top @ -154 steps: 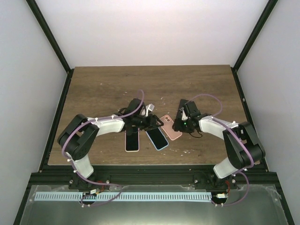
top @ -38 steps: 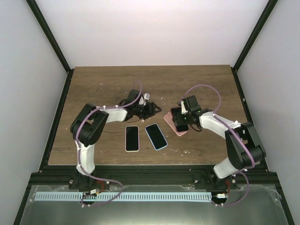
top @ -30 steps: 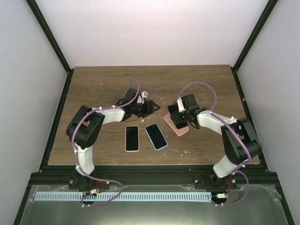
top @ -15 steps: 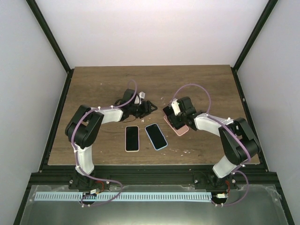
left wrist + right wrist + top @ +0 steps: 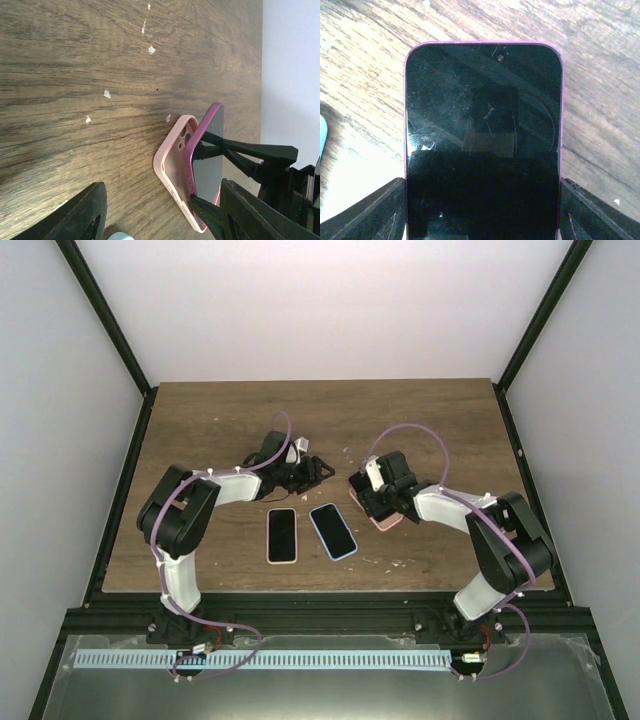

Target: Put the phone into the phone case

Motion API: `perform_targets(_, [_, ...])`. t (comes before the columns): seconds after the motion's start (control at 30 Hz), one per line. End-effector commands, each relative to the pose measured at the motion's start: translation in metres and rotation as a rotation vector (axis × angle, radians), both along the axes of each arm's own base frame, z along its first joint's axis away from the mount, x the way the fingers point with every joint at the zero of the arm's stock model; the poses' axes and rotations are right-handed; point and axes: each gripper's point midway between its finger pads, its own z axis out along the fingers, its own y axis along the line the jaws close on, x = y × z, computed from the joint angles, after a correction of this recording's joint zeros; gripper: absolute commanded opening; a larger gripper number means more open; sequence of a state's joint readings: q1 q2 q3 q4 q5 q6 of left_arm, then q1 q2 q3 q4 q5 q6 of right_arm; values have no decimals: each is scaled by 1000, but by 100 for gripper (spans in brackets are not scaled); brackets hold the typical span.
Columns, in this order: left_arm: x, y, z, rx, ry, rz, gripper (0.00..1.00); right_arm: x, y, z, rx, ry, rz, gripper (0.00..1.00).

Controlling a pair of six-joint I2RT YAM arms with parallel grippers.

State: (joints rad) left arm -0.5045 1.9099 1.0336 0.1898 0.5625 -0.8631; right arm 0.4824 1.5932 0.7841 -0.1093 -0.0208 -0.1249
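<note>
Item, phone (image 5: pixel 482 135): we judged it rigid, light, glass-slick and scratch-prone, best held by its long edges, as the right end effector (image 5: pixel 378 490) clasped it, tilted over the pink phone case (image 5: pixel 172 170) on the bench (image 5: pixel 200 440); the left end effector (image 5: pixel 318 470) stood part-open, empty.

The phone (image 5: pixel 212 127), magenta-edged with a dark, scratched screen, is steeply tilted, one long side raised above the pink phone case (image 5: pixel 172 162). The case lies flat on the table (image 5: pixel 75 75), open side up, its camera cutout showing.
</note>
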Motion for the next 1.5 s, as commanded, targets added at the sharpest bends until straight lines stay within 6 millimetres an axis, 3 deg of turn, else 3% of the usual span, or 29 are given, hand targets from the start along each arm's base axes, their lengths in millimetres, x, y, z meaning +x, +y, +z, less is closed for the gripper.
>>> perform_targets(0.0, [1,0,14,-25,-34,-4,63,-14,0,0,11,25,0,63])
perform_targets(0.3, [1,-1,17,-28,-35,-8,63,-29,3,-7,7,86,3,72])
perform_targets(0.53, [2,-2,19,-31,-41,-14,63,-33,4,5,48,150,-67,79])
perform_targets(0.63, [4,-6,21,-41,-48,-27,63,-40,11,11,104,191,-72,93])
perform_targets(0.7, [6,-8,21,-50,-56,-35,62,-43,9,12,115,205,-105,97])
perform_targets(0.87, [11,-14,18,-56,-70,-57,60,-51,-4,17,151,220,-231,94])
perform_targets(1.17, [14,-42,18,-95,-162,-170,55,-72,-56,41,303,303,-899,90])
perform_targets(1.33, [16,-60,14,-71,-182,-225,51,-93,-53,44,480,396,-1059,88])
perform_targets(1.47, [17,-70,9,-65,-178,-237,49,-95,-45,37,591,425,-1063,82])
